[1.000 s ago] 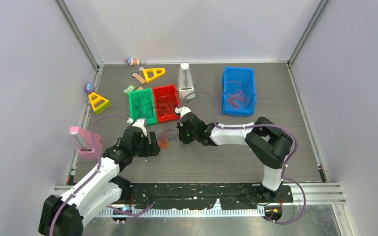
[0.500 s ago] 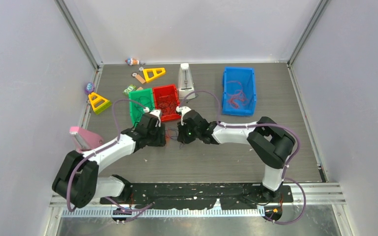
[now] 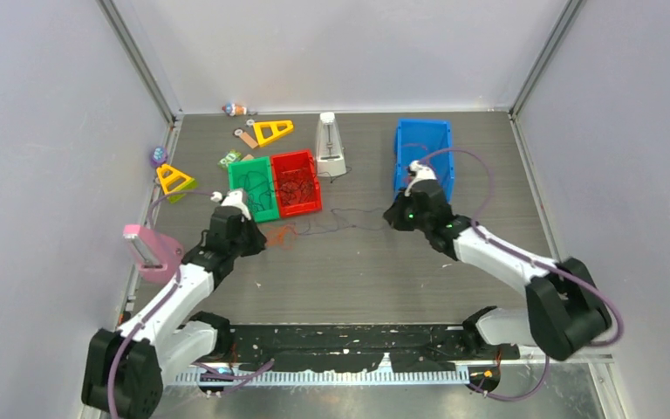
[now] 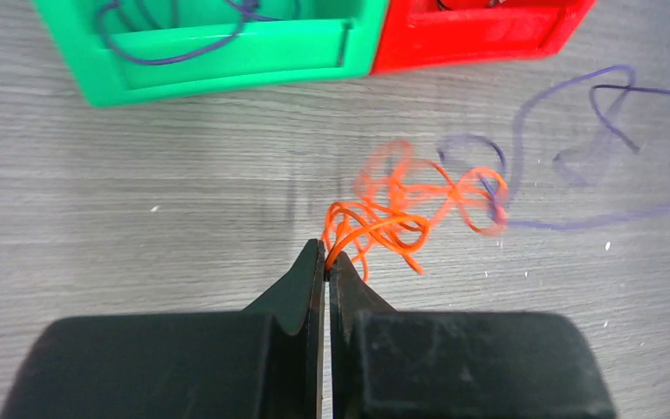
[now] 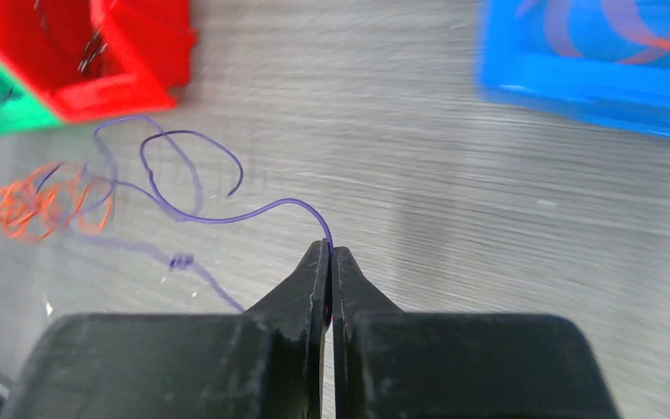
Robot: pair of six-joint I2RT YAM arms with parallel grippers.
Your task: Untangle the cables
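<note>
While I am watching remotely, I am logging these items. Left gripper (image 4: 324,255): fingers are pressing together, pinching a loop of the orange cable (image 4: 401,205); its tangle is hanging above the table (image 4: 140,218) near the green bin (image 4: 209,65) and red bin (image 4: 480,44). Right gripper (image 5: 330,253): fingers are likewise pinching tight, gripping the purple cable (image 5: 192,209), which is trailing away toward the orange tangle. Blue bin (image 5: 593,87): sitting beyond the right gripper, holding reddish strands.
</note>
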